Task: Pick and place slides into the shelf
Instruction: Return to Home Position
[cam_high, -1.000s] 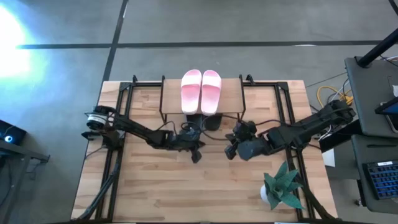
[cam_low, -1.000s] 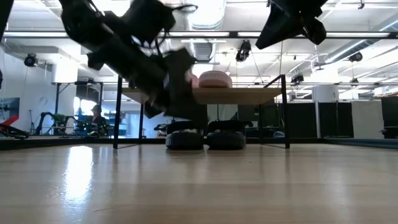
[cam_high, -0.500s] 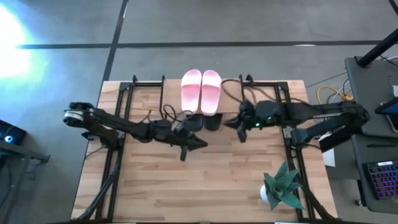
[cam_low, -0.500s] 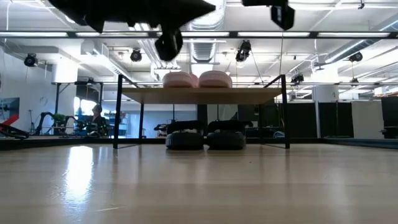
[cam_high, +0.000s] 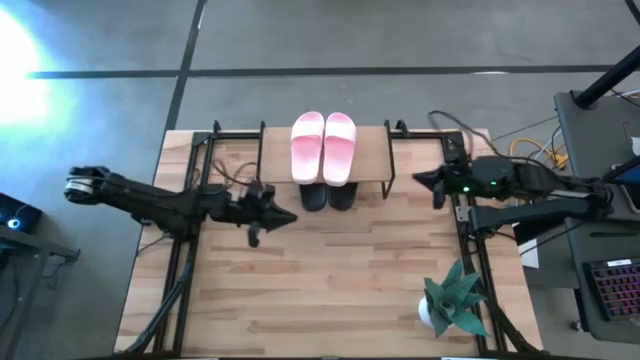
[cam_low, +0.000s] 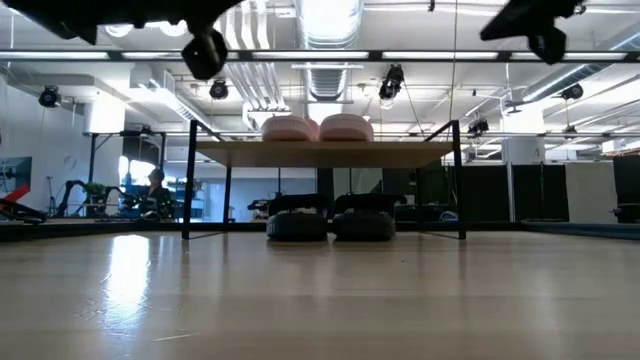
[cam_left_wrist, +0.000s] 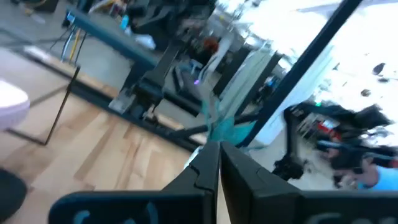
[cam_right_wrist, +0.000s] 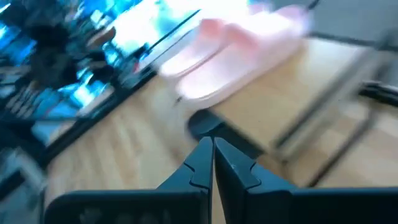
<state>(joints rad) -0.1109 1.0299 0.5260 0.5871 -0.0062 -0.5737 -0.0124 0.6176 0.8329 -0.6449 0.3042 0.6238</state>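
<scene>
Pink slides (cam_high: 323, 146) sit side by side on the plank top of the shelf (cam_high: 372, 150), which stands at the middle of the table's (cam_high: 330, 290) far edge. The black slides (cam_high: 328, 195) are tucked underneath it, ends poking out on the near side. From where things lie, the placing looks done and only the return to rest remains. The left gripper (cam_high: 275, 216) hangs over the left half, fingers together and empty. The right gripper (cam_high: 424, 180) is near the right edge, also closed on nothing. Folding back, I'd say, calls for staying clear of the shelf legs and the plant (cam_high: 455, 300) at the near right corner.
</scene>
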